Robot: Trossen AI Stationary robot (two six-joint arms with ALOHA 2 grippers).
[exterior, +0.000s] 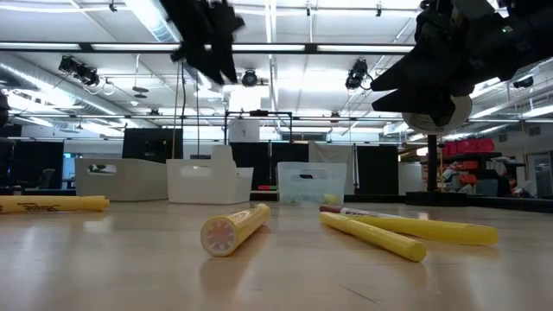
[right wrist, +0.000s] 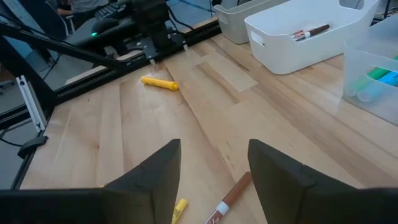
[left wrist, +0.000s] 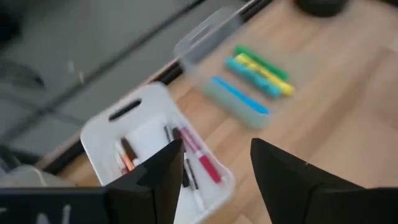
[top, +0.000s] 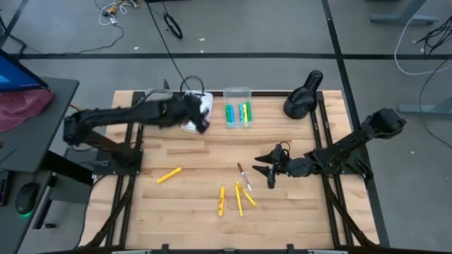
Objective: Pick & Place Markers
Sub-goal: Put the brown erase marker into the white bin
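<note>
1. High view: four yellow plastic markers [top: 239, 200] and one brown-tipped white marker [top: 241, 172] remain loose on the wooden surface [top: 191, 212].
2. Right claw [top: 267, 169] hovers released above them.
3. Left claw [left wrist: 214, 168], released and empty, hangs over the white plastic bin [left wrist: 99, 134] holding red and orange markers [left wrist: 202, 162]; the clear plastic bin [top: 237, 93] holds green, blue and yellow ones. Roughly half done.

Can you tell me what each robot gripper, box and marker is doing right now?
left gripper: open, empty, above the white bin.
right gripper: open, empty, above the table markers.
white bin: holds several markers.
clear bin: holds green, yellow and blue markers.
yellow markers: lying loose on the table.
brown-capped marker: lying on the table.
</note>
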